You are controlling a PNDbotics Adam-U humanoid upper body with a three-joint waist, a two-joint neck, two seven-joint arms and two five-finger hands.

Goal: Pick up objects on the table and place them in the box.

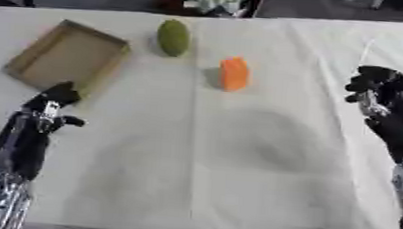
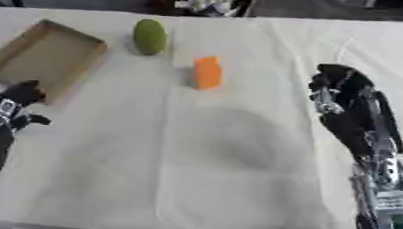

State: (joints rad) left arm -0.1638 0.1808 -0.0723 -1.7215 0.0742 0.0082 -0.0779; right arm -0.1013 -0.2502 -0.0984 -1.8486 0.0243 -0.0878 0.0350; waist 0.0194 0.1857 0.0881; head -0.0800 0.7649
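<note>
Cardboard box (image 1: 68, 56), shallow and open-topped, lies toward the far left corner of the bench (image 1: 236, 178), skewed so one corner points at the far edge; nothing visible inside it. Left hand (image 1: 39, 121) sits at the left edge of the bench, just on the near side of the box, black fingers pointing up toward it; fingers look relaxed rather than clenched, nothing held. White cloth covers the bench, with a crease running from far edge to near edge about mid-width. Green oval object (image 1: 174, 37) rests near the far edge, just right of the box and apart from it. Orange block (image 1: 234, 74) stands upright a little right of the green one and nearer the middle of the bench, well clear of the box; the two objects do not touch. Right hand (image 2: 338, 92) is over the right edge of the bench, well apart from the orange block, fingers curled inward at the tips and grasping nothing; forearm runs back to the near right corner.
</note>
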